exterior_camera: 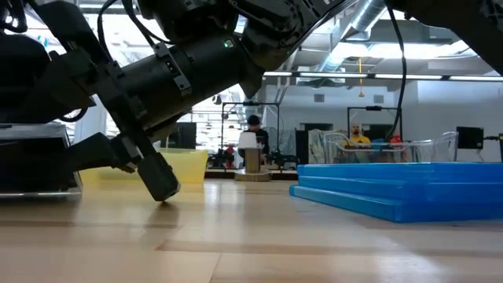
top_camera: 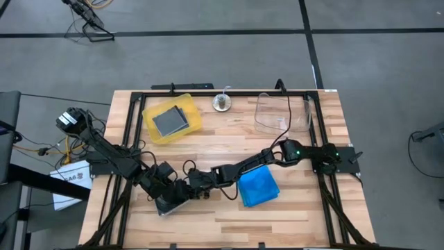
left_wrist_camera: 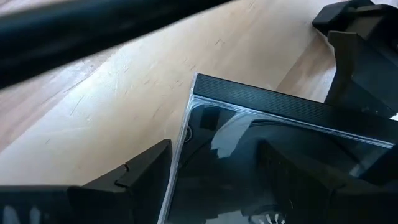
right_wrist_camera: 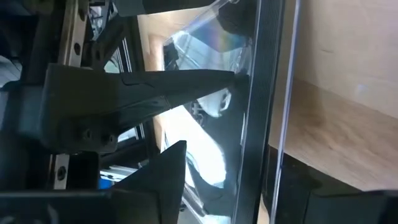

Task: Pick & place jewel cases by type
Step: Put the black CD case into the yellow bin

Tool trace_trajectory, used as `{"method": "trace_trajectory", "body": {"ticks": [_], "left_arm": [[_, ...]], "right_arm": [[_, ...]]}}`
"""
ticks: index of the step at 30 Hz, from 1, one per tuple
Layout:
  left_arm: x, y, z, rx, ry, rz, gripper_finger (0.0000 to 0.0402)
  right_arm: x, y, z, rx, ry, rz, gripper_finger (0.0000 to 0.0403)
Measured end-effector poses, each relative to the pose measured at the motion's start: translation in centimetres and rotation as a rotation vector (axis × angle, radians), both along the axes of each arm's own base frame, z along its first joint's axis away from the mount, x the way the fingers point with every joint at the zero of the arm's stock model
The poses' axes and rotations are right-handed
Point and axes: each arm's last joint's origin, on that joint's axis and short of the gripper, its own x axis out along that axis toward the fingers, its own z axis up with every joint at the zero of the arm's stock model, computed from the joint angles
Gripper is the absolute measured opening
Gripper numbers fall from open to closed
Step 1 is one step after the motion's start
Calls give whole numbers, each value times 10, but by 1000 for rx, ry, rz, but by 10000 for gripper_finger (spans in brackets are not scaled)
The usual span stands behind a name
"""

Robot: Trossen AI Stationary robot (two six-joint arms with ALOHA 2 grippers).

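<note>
Smoky jewel case point(left_wrist_camera: 273, 155) sits at the worktop's point(top_camera: 229, 215) front-left, left tool point(top_camera: 168, 196) spread around it, right tool point(top_camera: 201, 189) open alongside. Looks light, stiff, slick, crack-prone; grab opposite edges.

The grey case point(top_camera: 168, 202) near the table's front left is being largely covered by both arms; contact with it cannot be judged.
</note>
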Motion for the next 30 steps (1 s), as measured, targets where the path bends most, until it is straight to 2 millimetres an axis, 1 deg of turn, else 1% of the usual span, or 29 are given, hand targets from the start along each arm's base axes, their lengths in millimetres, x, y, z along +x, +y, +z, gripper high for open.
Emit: {"method": "trace_trajectory", "body": {"ticks": [2, 4, 10, 12, 14, 18, 20, 22, 25, 28, 30], "left_arm": [[0, 0, 0, -1, -1, -1, 242], [0, 0, 1, -1, -3, -2, 242], [-3, 2, 7, 21, -16, -51, 242], [-5, 3, 11, 25, -27, -64, 242], [-8, 5, 16, 25, -39, -74, 242], [-16, 12, 27, 23, -60, -71, 242], [-21, 16, 33, 17, -81, -65, 242], [-25, 19, 41, -3, -110, -64, 242], [-32, 24, 54, -53, -163, -69, 242], [-42, 31, 62, -87, -190, -78, 242], [-48, 35, 69, -114, -229, -76, 242]], "right_arm": [[0, 0, 0, 4, 2, 8, 152], [0, 0, 0, 6, 3, 17, 128], [0, 1, 0, 16, 3, 17, 40], [0, 1, 0, 22, -5, 26, 16], [1, 2, 1, 26, -23, 36, 10], [3, 0, 2, 23, -63, 41, 21], [4, 0, 3, 29, -85, 47, 18], [5, 0, 5, 35, -113, 58, 10], [6, -1, 6, 40, -140, 59, 10], [6, -2, 13, 38, -155, 93, 13], [5, -3, 23, 24, -174, 127, 10]]}}
